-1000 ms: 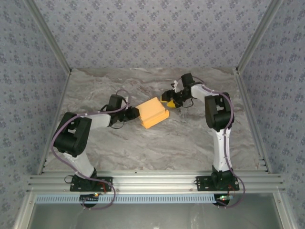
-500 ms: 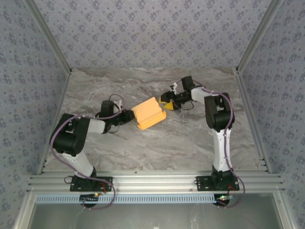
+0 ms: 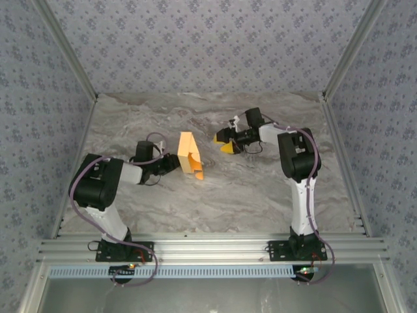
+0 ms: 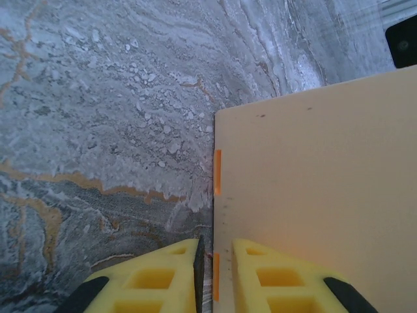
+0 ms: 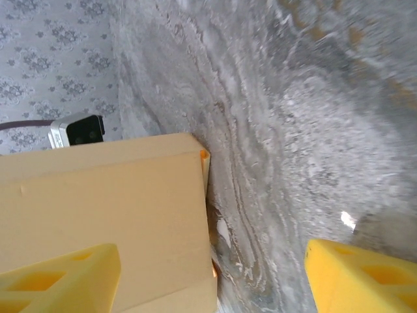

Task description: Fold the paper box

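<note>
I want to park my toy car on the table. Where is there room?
The marble table is bare between the paper box and the metal rail at the near edge, and also along the back wall. The middle is crowded: the left fingers and right fingers sit right by the box.

The left arm [image 3: 104,186] is folded low, its forearm reaching right. The left gripper [image 4: 215,277] has its jaws pinched onto the edge of the paper box [image 4: 313,182]. The right arm [image 3: 298,160] stands upright with the forearm pointing left, the right gripper [image 5: 212,280] with jaws spread wide.
</note>
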